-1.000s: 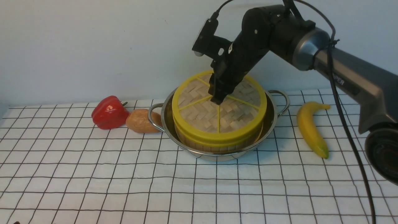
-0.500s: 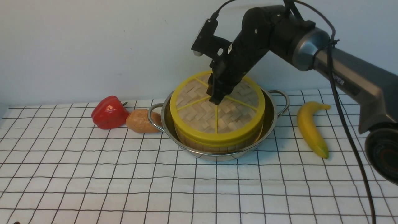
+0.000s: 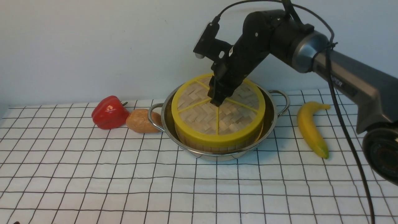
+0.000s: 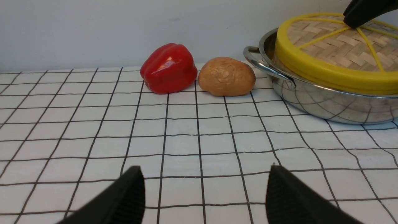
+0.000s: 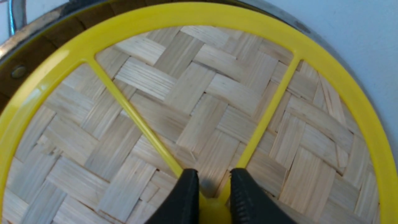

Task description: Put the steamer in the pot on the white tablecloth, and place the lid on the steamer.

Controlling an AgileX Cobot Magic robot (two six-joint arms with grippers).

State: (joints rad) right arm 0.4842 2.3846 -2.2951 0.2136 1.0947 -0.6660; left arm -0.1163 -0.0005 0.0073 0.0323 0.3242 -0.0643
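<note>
The pot (image 3: 271,116) sits on the cloth (image 3: 124,180) toward the back wall, its two loop handles out to either side. Inside it stands the steamer (image 3: 214,145), of which only a strip of slatted wall shows below the lid (image 3: 199,116). The lid lies on top of the steamer and covers it whole, so whatever is in the basket cannot be seen. In the front view the lid looks slightly tilted, its far edge higher, though that may only be the angle.

The right gripper (image 3: 216,101) comes down onto the lid's centre. In the right wrist view its two fingers (image 5: 183,199) are closed on the small yellow knob (image 5: 214,211), one on each side, where the yellow spokes meet.

The left gripper (image 4: 205,196) shows only in its own wrist view, low over bare cloth well apart from the pot, its fingers spread wide with nothing between them.

Left of the pot lie a potato (image 3: 141,121), just beside the near handle, and a red pepper (image 3: 108,112) touching the potato. A banana (image 3: 311,128) lies on the cloth to the pot's right.
</note>
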